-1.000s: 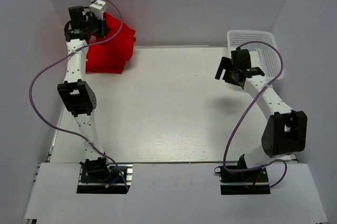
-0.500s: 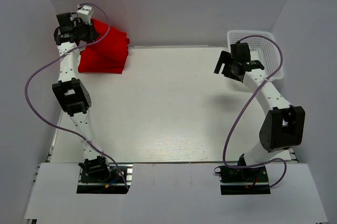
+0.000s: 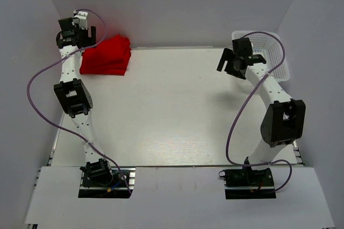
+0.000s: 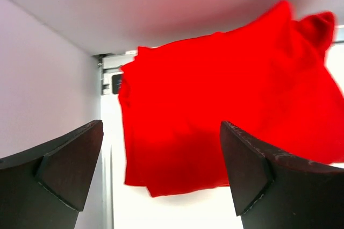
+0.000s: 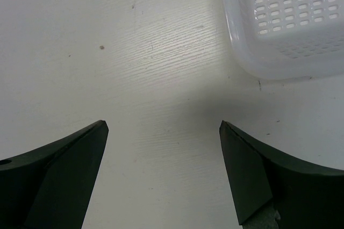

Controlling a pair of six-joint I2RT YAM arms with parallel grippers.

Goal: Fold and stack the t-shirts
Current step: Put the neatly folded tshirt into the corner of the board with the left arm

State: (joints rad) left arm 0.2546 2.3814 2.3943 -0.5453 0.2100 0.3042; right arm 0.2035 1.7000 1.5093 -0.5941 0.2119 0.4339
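Note:
The red t-shirts (image 3: 106, 57) lie folded in a stack at the table's far left corner; in the left wrist view the t-shirts (image 4: 226, 105) fill the middle, flat on the white surface. My left gripper (image 3: 80, 29) hovers above and behind the stack, open, with nothing between its fingers (image 4: 64, 170). Over at the far right, my right gripper (image 3: 230, 63) hangs open above bare table, just left of the basket. Its fingers (image 5: 59, 175) hold nothing.
A white mesh basket (image 3: 271, 51) stands at the far right corner, and its corner (image 5: 279, 30) shows in the right wrist view. White walls close in the table on the left, back and right.
My left gripper has opened and let go of the red t-shirt, which dropped flat onto the stack; the gripper drew back to the left. My right gripper shifted slightly toward the back wall.

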